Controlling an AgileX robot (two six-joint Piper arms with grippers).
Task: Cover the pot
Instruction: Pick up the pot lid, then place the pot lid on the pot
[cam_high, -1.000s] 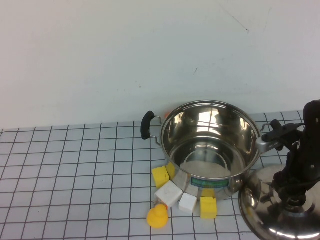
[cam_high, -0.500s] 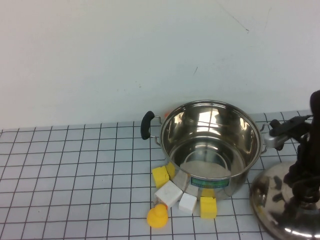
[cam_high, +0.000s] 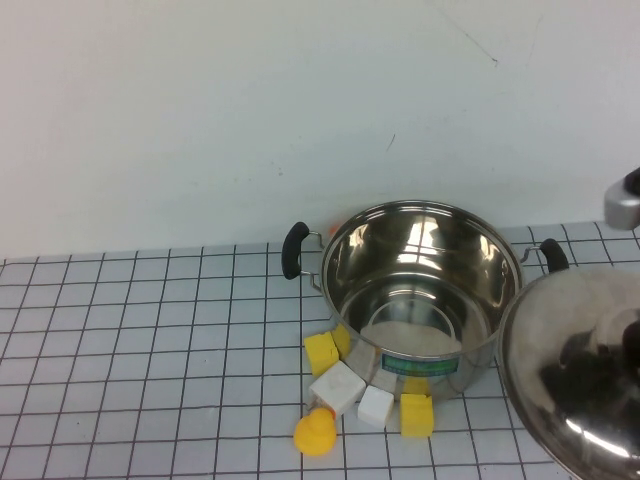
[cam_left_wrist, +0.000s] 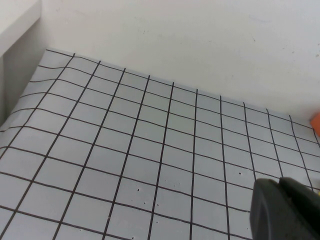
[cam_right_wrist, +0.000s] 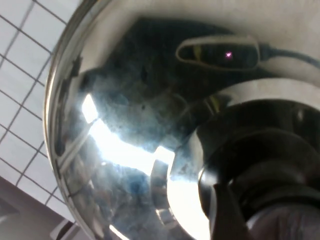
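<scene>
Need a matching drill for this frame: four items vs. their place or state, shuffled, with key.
Items:
1. pot
2. lid
3. yellow blocks
4. left claw

States:
A. over bare grid mat, away from the pot
B. lifted at the pot's right, on the right claw
C. open, uncovered
D. against the pot's front wall, among white blocks

Pairs: 1-C, 2-B, 3-D, 4-A

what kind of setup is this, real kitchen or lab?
Likely a lab test bench: gridded white mat against a bare wall, toy blocks beside the pot, right gripper holding the lid; left gripper idle.
</scene>
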